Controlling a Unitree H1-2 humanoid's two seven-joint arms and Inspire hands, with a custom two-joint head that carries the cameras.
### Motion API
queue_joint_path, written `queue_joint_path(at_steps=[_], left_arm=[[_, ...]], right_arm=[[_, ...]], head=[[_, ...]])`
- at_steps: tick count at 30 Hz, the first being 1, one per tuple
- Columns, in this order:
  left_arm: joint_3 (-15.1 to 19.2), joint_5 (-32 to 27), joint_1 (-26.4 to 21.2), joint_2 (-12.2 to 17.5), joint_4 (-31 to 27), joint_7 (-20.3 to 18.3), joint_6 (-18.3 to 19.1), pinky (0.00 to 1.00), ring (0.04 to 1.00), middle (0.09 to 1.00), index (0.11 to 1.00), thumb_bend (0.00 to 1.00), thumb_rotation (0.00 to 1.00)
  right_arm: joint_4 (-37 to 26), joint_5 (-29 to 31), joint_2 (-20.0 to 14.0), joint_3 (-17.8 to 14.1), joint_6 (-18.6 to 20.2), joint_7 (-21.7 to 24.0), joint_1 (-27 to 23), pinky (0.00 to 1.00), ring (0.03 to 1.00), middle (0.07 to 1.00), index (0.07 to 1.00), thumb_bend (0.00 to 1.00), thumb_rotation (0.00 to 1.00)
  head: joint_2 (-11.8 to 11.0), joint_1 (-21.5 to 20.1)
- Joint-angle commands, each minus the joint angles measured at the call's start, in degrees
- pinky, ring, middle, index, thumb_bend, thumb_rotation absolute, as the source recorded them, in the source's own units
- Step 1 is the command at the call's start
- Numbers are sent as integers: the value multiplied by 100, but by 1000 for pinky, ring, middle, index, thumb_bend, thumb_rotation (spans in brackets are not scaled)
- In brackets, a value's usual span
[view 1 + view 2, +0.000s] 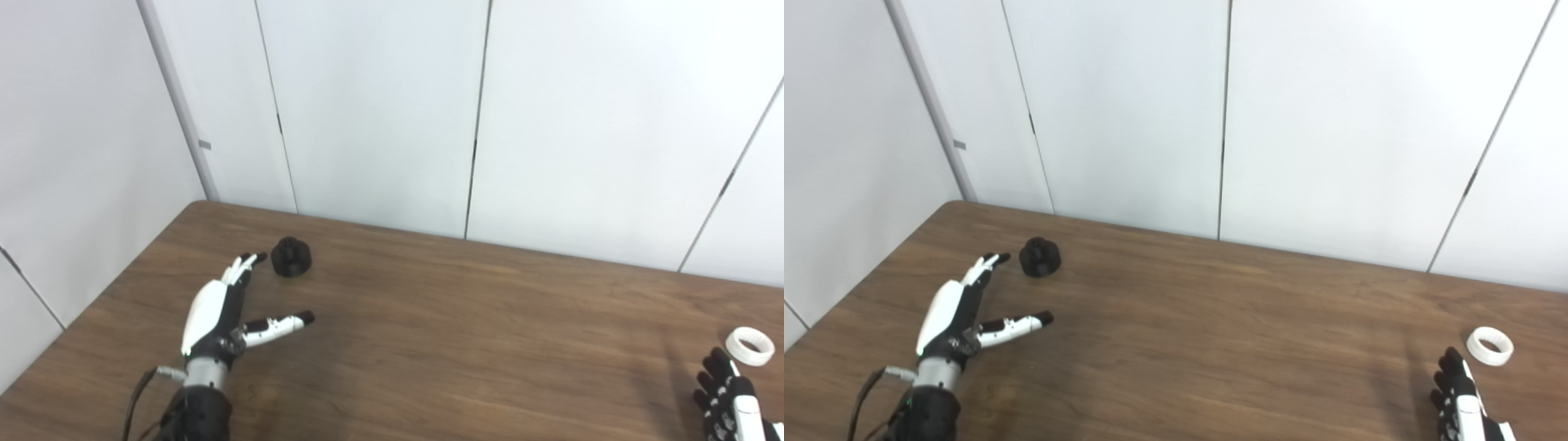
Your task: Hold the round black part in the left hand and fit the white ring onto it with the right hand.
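Observation:
The round black part (291,256) stands on the brown table (429,343) at the back left. My left hand (228,309) is open, fingers stretched toward the part, fingertips just left of it and not touching, thumb spread to the right. The white ring (750,346) lies flat on the table at the far right. My right hand (729,398) is at the bottom right corner, partly cut off by the picture edge. Its fingers are close together and point up toward the ring, fingertips just short of it. It holds nothing.
White wall panels (380,110) stand right behind the table's back edge and along its left side. The table's left edge runs diagonally close to my left arm. The wide middle of the table lies between the two hands.

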Motion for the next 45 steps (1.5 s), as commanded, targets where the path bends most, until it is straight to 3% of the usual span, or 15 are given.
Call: queue_joint_path(at_steps=[1,15,23,36,45], left_arm=[[63,113,-264,228,35,155,-18,1000,1000,996,913,1000,406],[-212,340,-1261,671,1550,204,387,1000,1000,992,896,1000,460],[-444,263,-1881,752,2331,204,555,1000,1000,992,889,1000,483],[-817,157,-2812,837,3878,559,253,1000,1000,983,866,1000,458],[-1017,9,-3135,794,4351,747,83,1000,1000,971,853,1000,389]], right_arm=[[-157,-5,-11,16,38,-2,-1,1000,1000,1000,1000,427,1000],[-269,-179,15,113,64,-22,51,1000,1000,1000,1000,366,1000],[-234,-204,25,114,-24,-26,65,1000,1000,1000,1000,340,1000],[-226,-230,33,120,20,-48,86,1000,1000,1000,1000,356,1000],[-227,-257,19,126,-70,-33,130,1000,1000,999,1000,360,1000]], head=[[6,3],[69,-81],[72,-134],[66,-188],[74,-232]])
